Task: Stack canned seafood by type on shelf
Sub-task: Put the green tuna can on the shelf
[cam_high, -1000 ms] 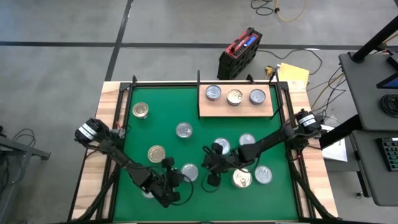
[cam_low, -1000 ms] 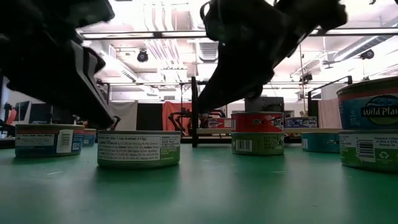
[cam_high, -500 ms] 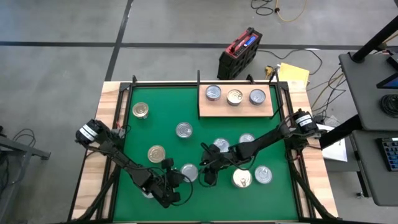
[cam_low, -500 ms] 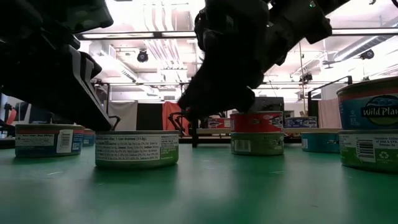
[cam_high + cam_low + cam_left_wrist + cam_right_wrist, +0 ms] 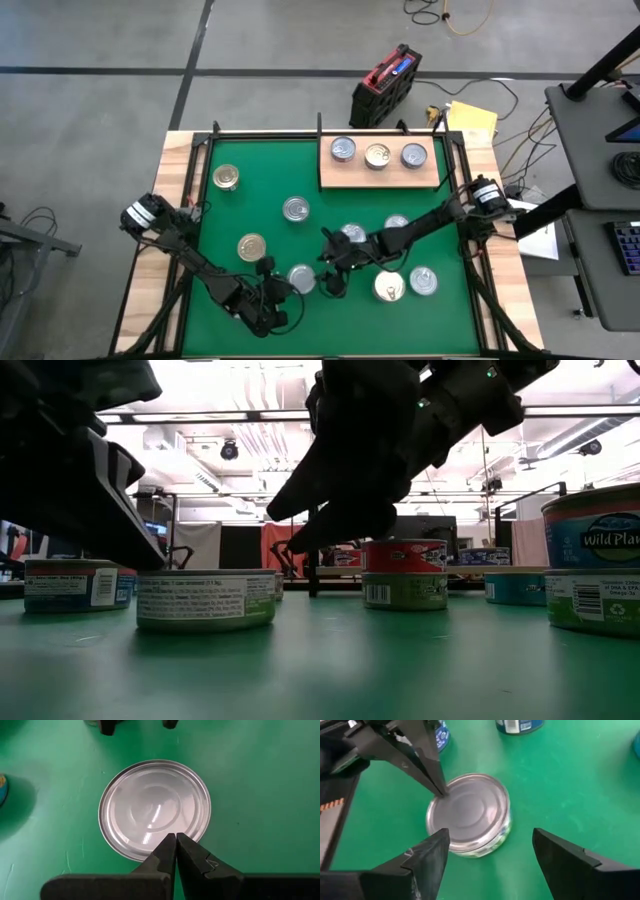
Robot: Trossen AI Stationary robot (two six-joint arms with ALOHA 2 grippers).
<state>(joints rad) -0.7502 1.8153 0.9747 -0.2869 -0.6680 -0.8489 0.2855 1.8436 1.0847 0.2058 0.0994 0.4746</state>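
Now the right gripper (image 5: 487, 850) hovers with its fingers spread wide beside a silver-lidded tin (image 5: 468, 814) near the front middle of the green mat (image 5: 260, 200), while the left gripper (image 5: 175, 842), fingers pinched together, rests its tips at that same tin's rim. The step in hand looks like picking this tin for the shelf (image 5: 381, 176), which lies at the mat's far right and already carries three tins in a row. Next, the right fingers would likely need to settle either side of the tin and close, but the left tips sit in that path and probably must back off. Room is tight: a blue-sided tin (image 5: 519, 725) stands near, and other tins crowd the mat toward the right arm.
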